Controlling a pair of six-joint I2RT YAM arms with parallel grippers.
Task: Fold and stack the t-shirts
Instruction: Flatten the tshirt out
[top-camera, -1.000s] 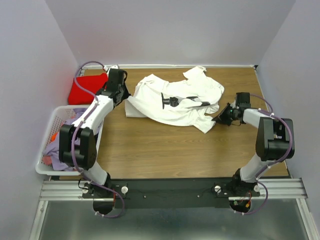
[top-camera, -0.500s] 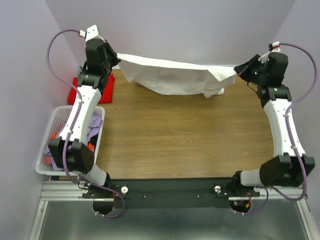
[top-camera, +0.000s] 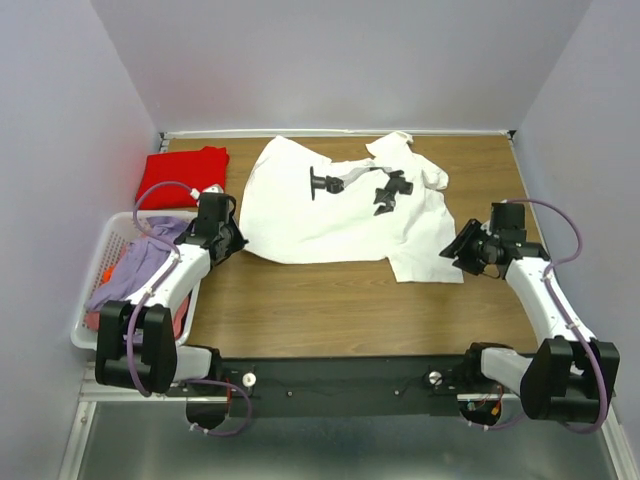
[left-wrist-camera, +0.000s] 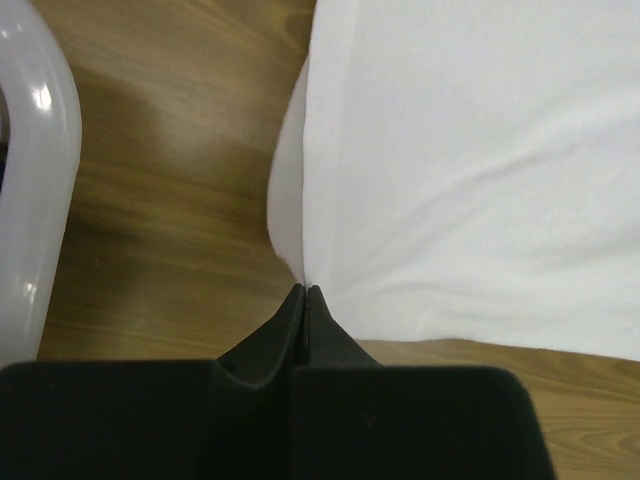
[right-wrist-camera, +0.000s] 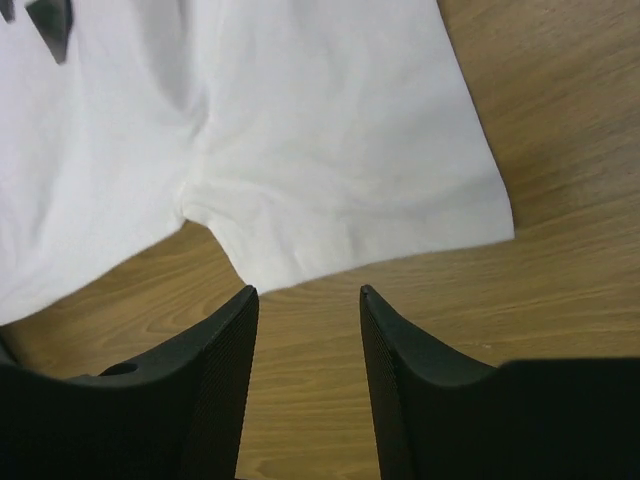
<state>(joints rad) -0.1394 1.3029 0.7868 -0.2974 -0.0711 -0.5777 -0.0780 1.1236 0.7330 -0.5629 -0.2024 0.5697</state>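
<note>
The white t-shirt (top-camera: 330, 215) lies spread flat and print-up toward the far edge of the table (top-camera: 330, 310). The left gripper (top-camera: 228, 243) is clamped shut on its near left corner, and the right gripper (top-camera: 455, 250) has its jaws apart just short of the near right sleeve (right-wrist-camera: 400, 200), holding nothing. The red t-shirt (top-camera: 180, 175) in the far left corner looks already folded, so I judge the white one still needs all its folds and then stacking, and the laundry basket (top-camera: 88, 290) at the left edge holds more garments.
</note>
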